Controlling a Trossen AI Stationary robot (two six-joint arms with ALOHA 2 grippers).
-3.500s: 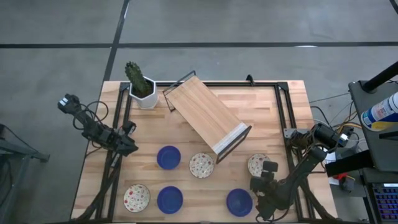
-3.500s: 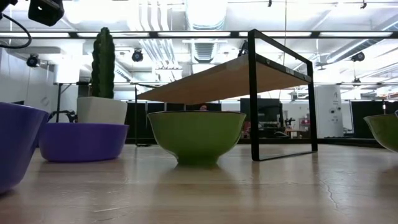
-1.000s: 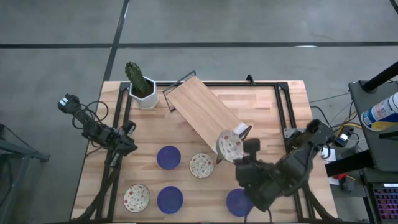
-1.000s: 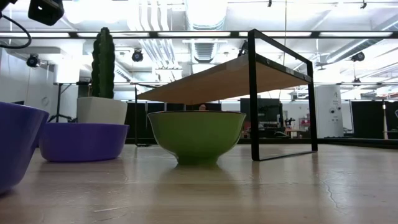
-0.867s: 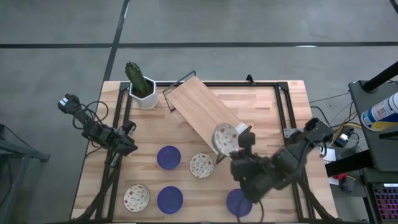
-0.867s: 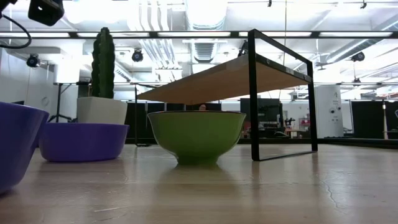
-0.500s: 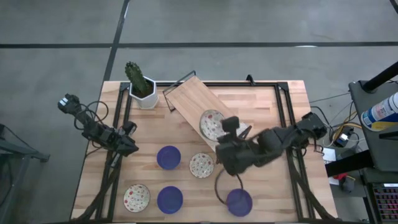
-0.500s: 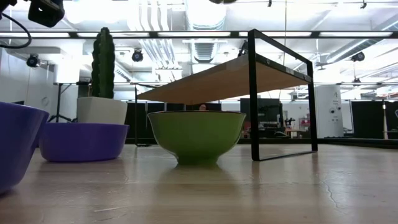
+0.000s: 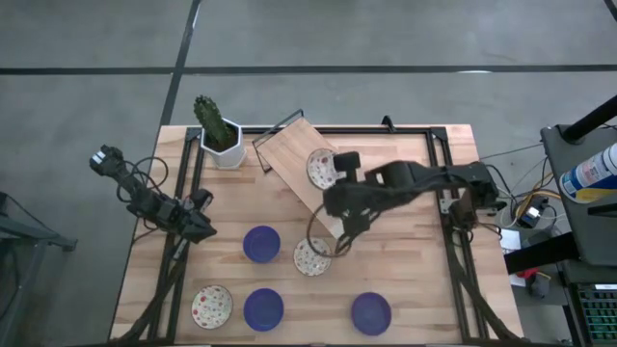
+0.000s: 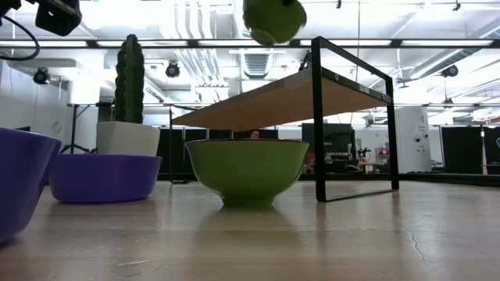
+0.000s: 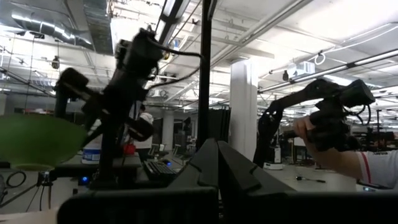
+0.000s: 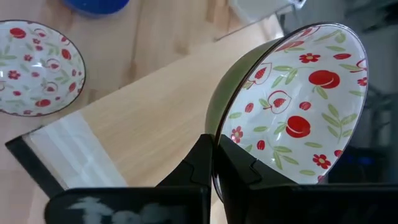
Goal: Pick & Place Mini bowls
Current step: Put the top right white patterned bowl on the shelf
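Note:
My right gripper [image 9: 334, 179] is shut on a cream, red-and-green patterned mini bowl [image 9: 321, 169] with a green outside [image 10: 273, 19], held above the wooden shelf [image 9: 289, 159]. On the table stand three blue bowls [image 9: 261, 244] [image 9: 263, 309] [image 9: 371, 313] and two patterned ones [image 9: 311, 257] [image 9: 211, 306]. My left gripper [image 9: 202, 229] waits shut at the table's left edge, holding nothing. My right gripper pinches the bowl's rim [image 12: 219, 138], one finger on the green outer wall and one inside on the pattern. The fingers slant down from the table's right side. The bowl is lifted clear above the shelf top and tilted steeply.
The shelf has a black metal frame [image 10: 316, 117] and stands slantwise at the table's far middle. A cactus in a white pot [image 9: 220, 135] stands at the far left corner. Beyond the table, a person's hand [image 11: 323, 127] holds a device.
My right gripper has swung with the patterned bowl from the table's near right toward the far left, from the shelf's near end along over its top. The bowl stays lifted and has come into the top of the low view.

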